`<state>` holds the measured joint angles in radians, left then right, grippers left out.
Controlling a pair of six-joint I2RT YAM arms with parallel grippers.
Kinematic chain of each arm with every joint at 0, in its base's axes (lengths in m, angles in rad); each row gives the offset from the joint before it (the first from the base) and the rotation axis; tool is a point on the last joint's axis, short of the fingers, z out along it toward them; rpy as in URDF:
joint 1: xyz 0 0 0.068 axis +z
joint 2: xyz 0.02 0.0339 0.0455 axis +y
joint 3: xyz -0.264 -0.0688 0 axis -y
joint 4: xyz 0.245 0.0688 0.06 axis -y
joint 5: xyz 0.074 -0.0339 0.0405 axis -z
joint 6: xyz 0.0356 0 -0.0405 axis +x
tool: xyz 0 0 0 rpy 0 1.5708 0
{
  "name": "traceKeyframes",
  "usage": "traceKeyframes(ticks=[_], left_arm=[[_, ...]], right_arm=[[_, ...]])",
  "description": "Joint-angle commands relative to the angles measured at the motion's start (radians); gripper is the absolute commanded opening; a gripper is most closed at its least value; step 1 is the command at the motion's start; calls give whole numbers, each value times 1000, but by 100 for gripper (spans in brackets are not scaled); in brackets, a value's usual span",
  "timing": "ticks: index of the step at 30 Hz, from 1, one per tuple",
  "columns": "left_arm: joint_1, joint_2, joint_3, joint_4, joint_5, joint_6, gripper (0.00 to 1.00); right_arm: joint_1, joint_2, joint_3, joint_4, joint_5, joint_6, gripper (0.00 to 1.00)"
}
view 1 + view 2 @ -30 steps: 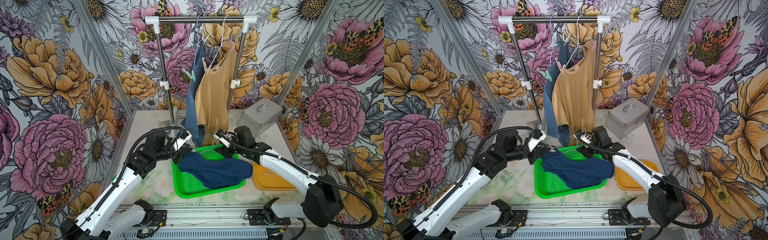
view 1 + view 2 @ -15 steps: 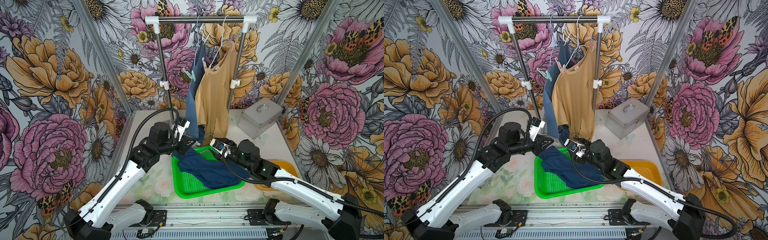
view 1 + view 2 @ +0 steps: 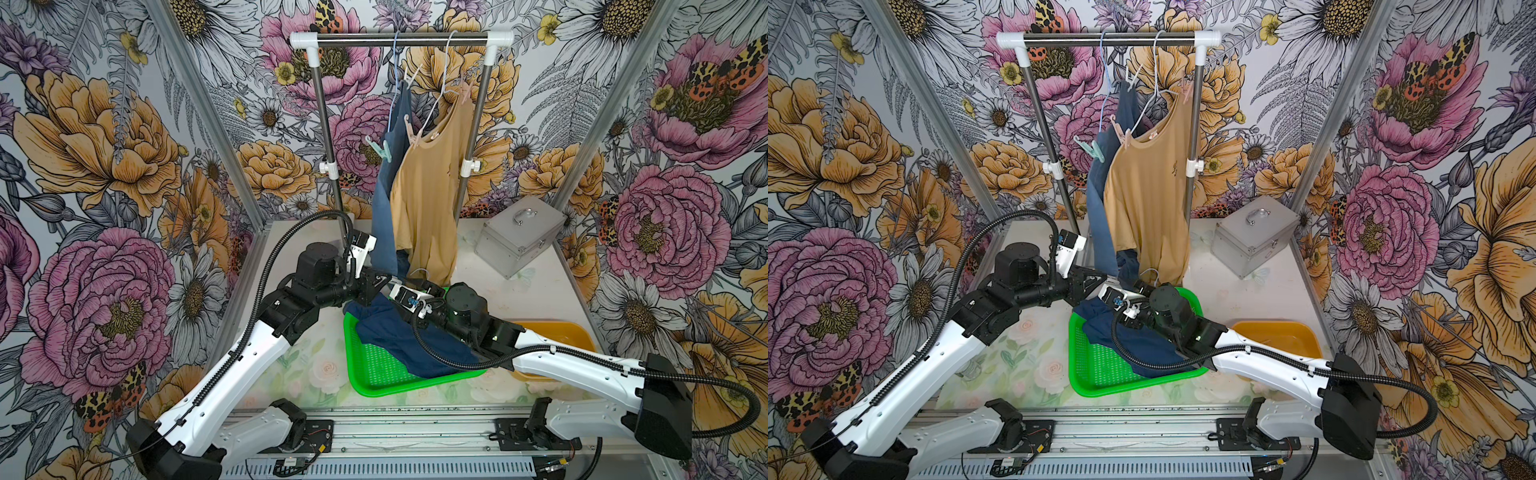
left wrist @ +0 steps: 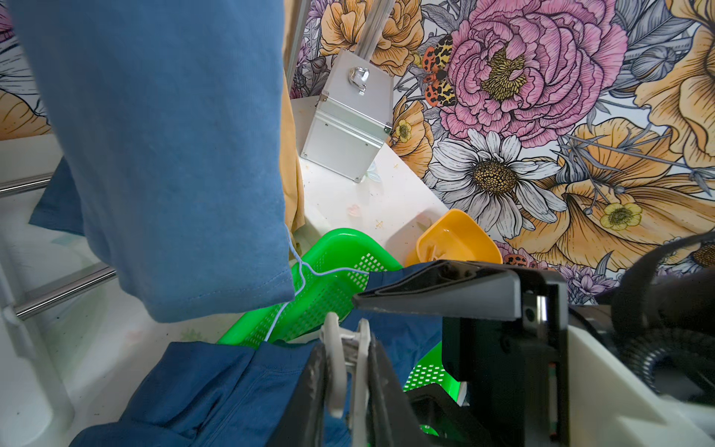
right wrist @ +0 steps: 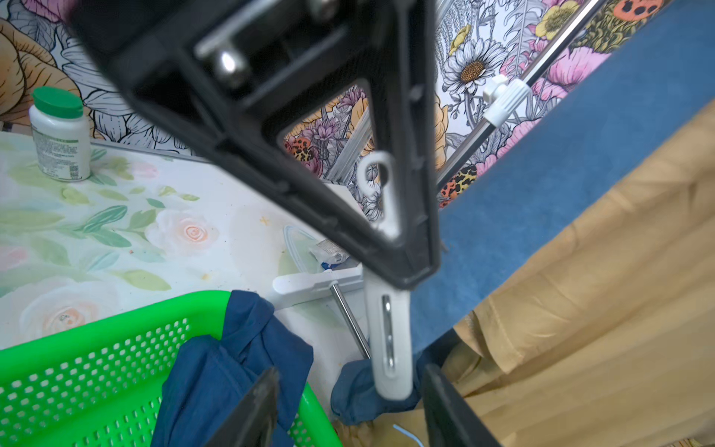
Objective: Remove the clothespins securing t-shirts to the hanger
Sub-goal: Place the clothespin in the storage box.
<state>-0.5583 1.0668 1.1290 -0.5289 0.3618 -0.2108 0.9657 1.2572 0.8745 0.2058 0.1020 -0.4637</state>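
Three t-shirts are counted: the slate blue t-shirt (image 3: 384, 208) and the tan t-shirt (image 3: 428, 199) are hung side by side on wire hangers from the rack rail (image 3: 399, 37), and the dark navy t-shirt (image 3: 395, 332) is heaped below them. Five clothespins are made out. A mint green clothespin (image 3: 379, 147) is clipped to the slate blue shirt's near shoulder and a whitish clothespin (image 3: 412, 78) is set at its upper end. A near pink clothespin (image 3: 409, 126) and a far pink clothespin (image 3: 465, 89) are fixed at the tan shirt's shoulders. The fifth, a white clothespin (image 4: 333, 360), is pinched between the closed fingers of the left tool (image 4: 345, 344), just above the navy cloth. The right tool (image 5: 348, 369) is held open, its fingers set to either side of that clothespin's lower end (no contact can be told). Three containers are seen on the desk (image 3: 519, 299). The green perforated tray (image 3: 374, 378) is filled by the navy shirt, part of which is spilled over its back rim. The contents of the orange bin (image 3: 577, 332) beside it cannot be told. The silver case (image 3: 515, 237) is shut.
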Motion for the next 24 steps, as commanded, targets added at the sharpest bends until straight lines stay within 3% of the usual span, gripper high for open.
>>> traceKeyframes(ticks=[1,17,20,24], left_arm=[[-6,-20,12,21,-15,-6,19],[-6,-21,3,23,-12,-10,20],[-6,-22,-1,24,-10,-9,20],[-6,-22,-3,26,-6,-8,29]], right_arm=[[10,15,51,62,5,13,59],[12,88,117,52,-2,-13,31],[11,84,113,65,-13,-17,20],[8,81,119,47,-15,-31,10]])
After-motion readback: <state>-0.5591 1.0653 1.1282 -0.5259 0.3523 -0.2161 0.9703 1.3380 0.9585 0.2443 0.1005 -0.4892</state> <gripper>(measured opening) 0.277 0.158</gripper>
